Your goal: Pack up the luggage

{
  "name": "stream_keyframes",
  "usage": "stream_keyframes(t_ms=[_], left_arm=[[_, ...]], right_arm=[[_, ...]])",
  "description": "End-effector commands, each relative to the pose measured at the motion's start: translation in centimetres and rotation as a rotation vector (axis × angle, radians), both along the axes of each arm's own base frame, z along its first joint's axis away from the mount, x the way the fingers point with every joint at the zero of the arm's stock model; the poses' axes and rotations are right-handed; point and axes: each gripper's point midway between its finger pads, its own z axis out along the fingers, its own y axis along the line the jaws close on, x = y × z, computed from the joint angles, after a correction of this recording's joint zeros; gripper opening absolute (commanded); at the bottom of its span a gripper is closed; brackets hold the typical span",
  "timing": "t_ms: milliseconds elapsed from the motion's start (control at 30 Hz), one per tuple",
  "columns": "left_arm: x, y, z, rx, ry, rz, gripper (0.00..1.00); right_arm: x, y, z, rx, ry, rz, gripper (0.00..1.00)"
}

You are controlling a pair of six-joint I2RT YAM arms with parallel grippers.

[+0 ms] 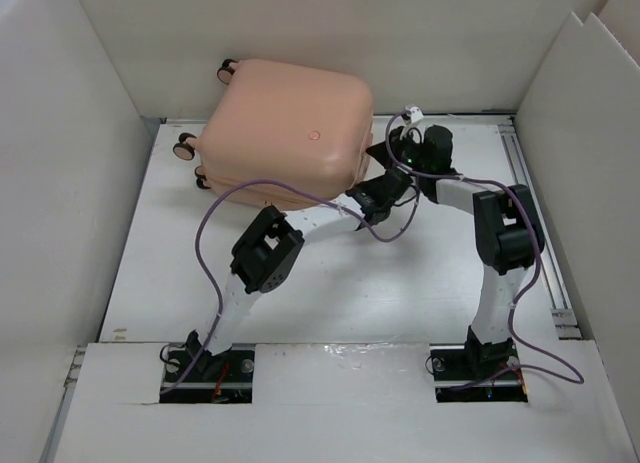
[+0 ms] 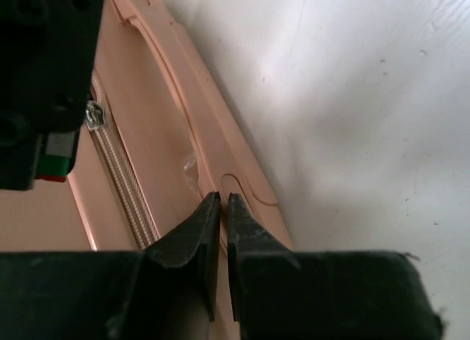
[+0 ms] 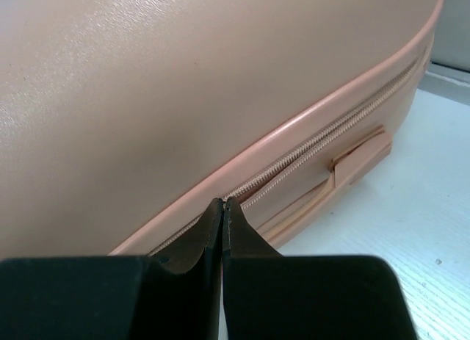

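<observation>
A: Start at the left. Where is the luggage (image 1: pixel 285 133)?
B: On the far left part of the white bench (image 1: pixel 400 283). It lies flat with its shell closed and its caster wheels (image 1: pixel 185 148) pointing left.
A: Any writing on it?
B: Only a small round mark (image 1: pixel 314 136) on the top shell, too small to read.
A: And the left hand (image 2: pixel 222 197)?
B: It reaches across to the near right side of the luggage. Its fingers are together with just a sliver between the tips, and something is most likely clamped. The tips sit at the end of the recessed carry handle (image 2: pixel 198 112). The zip (image 2: pixel 121 171) runs just left of that. Its metal pull (image 2: pixel 94 116) hangs beside a black block (image 2: pixel 44 61) bearing a green and red patch (image 2: pixel 55 160), too blurred to read.
A: The right hand (image 3: pixel 222 202)?
B: Further back, at that same side of the shell. Its fingers are pressed together with the tips on the zip line. Whether they pinch anything there I cannot tell. The carry handle shows just beyond them, with the bench below
</observation>
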Motion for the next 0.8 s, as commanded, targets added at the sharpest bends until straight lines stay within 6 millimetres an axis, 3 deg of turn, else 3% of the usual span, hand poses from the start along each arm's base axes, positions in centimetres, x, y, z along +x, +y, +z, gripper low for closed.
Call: stream_keyframes(t_ms=[0,33,67,133,200,267,300,333,367,400,433,467,533,700,767], left_arm=[[-2.4,7.6,-6.4,0.133,0.275,0.016,0.0],[-2.8,7.9,-6.4,0.115,0.293,-0.012,0.0],[-4.5,9.1,-7.7,0.154,0.345,-0.047,0.0],[-5.6,10.7,-7.1,0.14,0.403,-0.066,0.0],[-7.3,12.8,-8.2,0.175,0.474,-0.076,0.0],[-8.1,14.2,-7.4,0.19,0.476,-0.115,0.0],[-9.7,16.3,-8.8,0.234,0.513,-0.12,0.0],[-10.4,16.9,-8.7,0.263,0.516,-0.169,0.0],[-10.9,17.1,-7.2,0.243,0.488,-0.201,0.0],[-12.8,18.6,-8.2,0.271,0.528,-0.223,0.0],[-13.6,19.0,-7.9,0.269,0.53,-0.249,0.0],[-14.1,19.2,-6.2,0.248,0.499,-0.276,0.0],[-16.1,20.6,-6.5,0.265,0.527,-0.316,0.0],[-18.0,20.7,-4.0,0.167,0.517,-0.354,0.0],[-17.0,18.5,-1.8,0.047,0.489,-0.332,0.0]], right_arm=[[0.6,1.8,10.0,0.066,-0.323,-0.032,0.0],[0.6,1.8,9.8,0.063,-0.314,-0.031,0.0],[0.6,1.8,9.8,0.063,-0.314,-0.031,0.0],[0.4,1.8,10.2,0.064,-0.317,-0.032,0.0],[0.1,1.7,9.6,0.06,-0.302,-0.031,0.0],[-0.7,2.1,8.8,0.057,-0.287,-0.021,0.0],[-1.0,2.0,8.7,0.056,-0.283,-0.021,0.0],[-1.4,2.6,8.4,0.057,-0.281,-0.01,0.0],[-2.2,3.3,8.0,0.059,-0.278,0.007,0.0],[-2.8,3.6,8.2,0.06,-0.277,0.016,0.0],[-3.6,4.8,7.8,0.062,-0.272,0.04,0.0],[-4.5,5.2,7.4,0.063,-0.27,0.053,0.0],[-5.3,5.8,7.1,0.067,-0.273,0.06,0.0],[-5.9,6.3,6.3,0.092,-0.253,0.064,0.0],[-6.0,6.6,6.6,0.098,-0.264,0.064,0.0]])
